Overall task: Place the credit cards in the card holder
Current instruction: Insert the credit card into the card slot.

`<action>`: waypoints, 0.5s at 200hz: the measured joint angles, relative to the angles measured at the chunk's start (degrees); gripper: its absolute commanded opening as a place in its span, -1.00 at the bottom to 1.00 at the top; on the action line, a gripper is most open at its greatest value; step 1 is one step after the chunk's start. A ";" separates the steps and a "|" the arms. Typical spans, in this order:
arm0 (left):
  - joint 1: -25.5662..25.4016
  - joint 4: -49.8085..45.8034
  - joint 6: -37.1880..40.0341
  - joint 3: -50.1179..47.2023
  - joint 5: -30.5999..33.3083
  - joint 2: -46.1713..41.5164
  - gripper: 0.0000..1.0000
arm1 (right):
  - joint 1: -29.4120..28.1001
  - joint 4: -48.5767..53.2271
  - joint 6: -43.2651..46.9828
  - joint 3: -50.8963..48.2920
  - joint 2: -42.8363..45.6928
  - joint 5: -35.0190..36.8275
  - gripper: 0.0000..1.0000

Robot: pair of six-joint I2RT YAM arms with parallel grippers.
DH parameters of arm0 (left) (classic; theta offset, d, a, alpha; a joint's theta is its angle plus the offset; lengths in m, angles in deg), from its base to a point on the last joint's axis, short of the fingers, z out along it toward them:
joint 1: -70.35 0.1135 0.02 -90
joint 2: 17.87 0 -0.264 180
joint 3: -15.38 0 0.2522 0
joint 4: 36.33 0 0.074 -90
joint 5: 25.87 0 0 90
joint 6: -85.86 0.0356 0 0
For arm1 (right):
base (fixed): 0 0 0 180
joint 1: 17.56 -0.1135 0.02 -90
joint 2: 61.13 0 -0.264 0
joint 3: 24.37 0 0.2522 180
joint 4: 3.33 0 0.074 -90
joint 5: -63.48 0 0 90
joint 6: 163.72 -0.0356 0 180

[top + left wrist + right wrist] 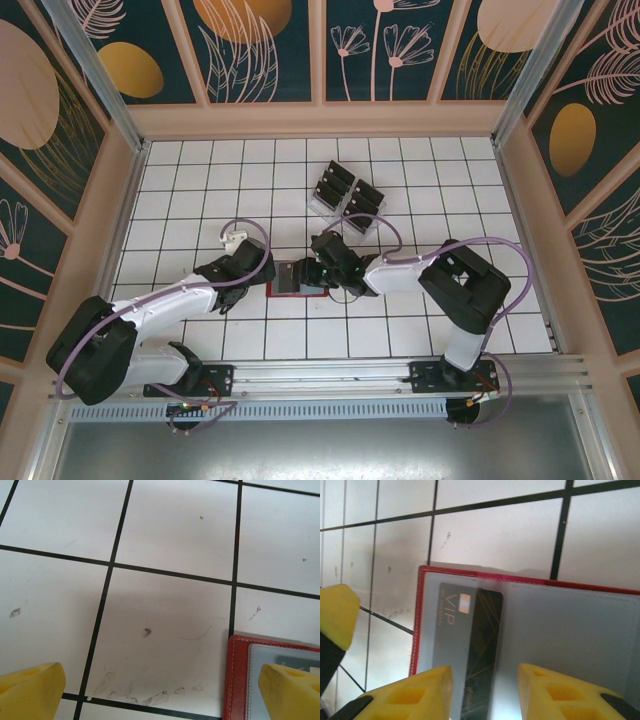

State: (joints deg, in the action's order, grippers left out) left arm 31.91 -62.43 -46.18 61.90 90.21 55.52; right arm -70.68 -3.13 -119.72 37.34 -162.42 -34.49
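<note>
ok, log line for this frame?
credit card: partly inside card holder pocket | right gripper: closing, above card | left gripper: open, one finger over holder edge | clear rack: holds black cards

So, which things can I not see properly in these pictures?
- Top view: the right claw covers part of the red card holder.
- Left wrist view: the card holder runs off the bottom edge, partly behind a yellow finger.
- Right wrist view: the VIP credit card runs off the bottom edge.
- Top view: cards in the clear rack are too small to count.
</note>
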 measured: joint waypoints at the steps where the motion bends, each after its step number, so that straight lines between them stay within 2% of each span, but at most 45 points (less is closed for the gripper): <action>1: 0.00 -0.02 0.00 0.00 -0.02 0.00 0.98 | 0.00 0.11 0.07 0.00 0.00 0.00 -0.25; 100: 0.00 -0.83 -0.87 -3.15 -0.55 2.49 0.98 | 0.00 1.55 1.20 2.82 -2.97 -0.79 -0.57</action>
State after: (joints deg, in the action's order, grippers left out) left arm 31.91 -63.26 -47.06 58.75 89.67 58.01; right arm -70.68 -1.58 -118.51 40.16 -165.40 -35.27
